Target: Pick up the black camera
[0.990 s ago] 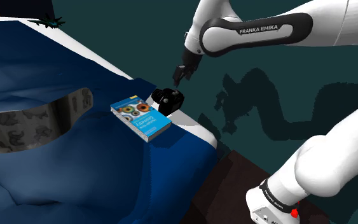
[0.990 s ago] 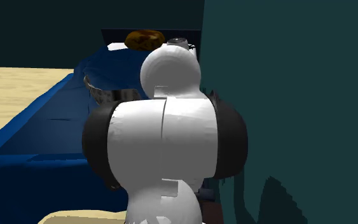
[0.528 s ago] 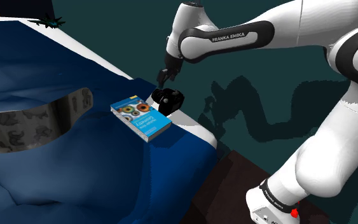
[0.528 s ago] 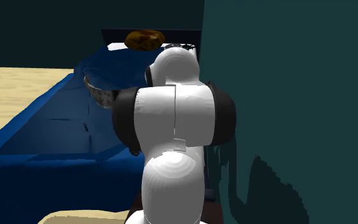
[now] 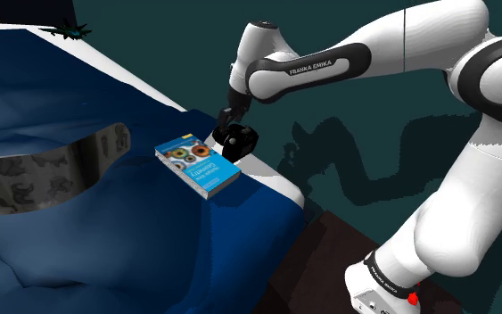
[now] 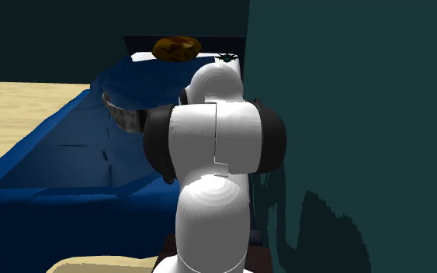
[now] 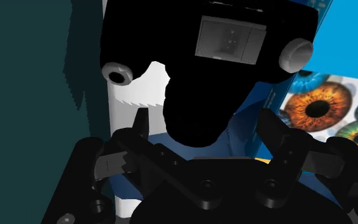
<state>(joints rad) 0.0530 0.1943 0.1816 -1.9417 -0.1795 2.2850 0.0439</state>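
Note:
The black camera (image 5: pixel 239 142) sits on the white edge strip (image 5: pixel 262 171) of a blue bed, right beside a blue book with eye pictures (image 5: pixel 199 167). My gripper (image 5: pixel 226 121) hangs just above the camera's far side, pointing down at it. In the wrist view the camera (image 7: pixel 209 57) looms close, with a grey panel and two light knobs. Its dark lower part reaches down between my fingers. The gripper (image 7: pixel 206 135) is open; each black fingertip (image 7: pixel 142 125) stands clear of the camera body. The book (image 7: pixel 323 102) lies just beyond one finger.
A blue cover (image 5: pixel 79 241) with a grey patterned fold (image 5: pixel 53 174) spreads across the bed. A teal wall (image 5: pixel 356 107) stands close behind the camera. A dark spiky thing (image 5: pixel 69 31) and a brown round object (image 6: pixel 176 48) lie at the bed's far end.
The arm has swung toward the shoulder view's left and lowered, bringing the gripper from up beside the camera to just over it. Camera and book have not moved.

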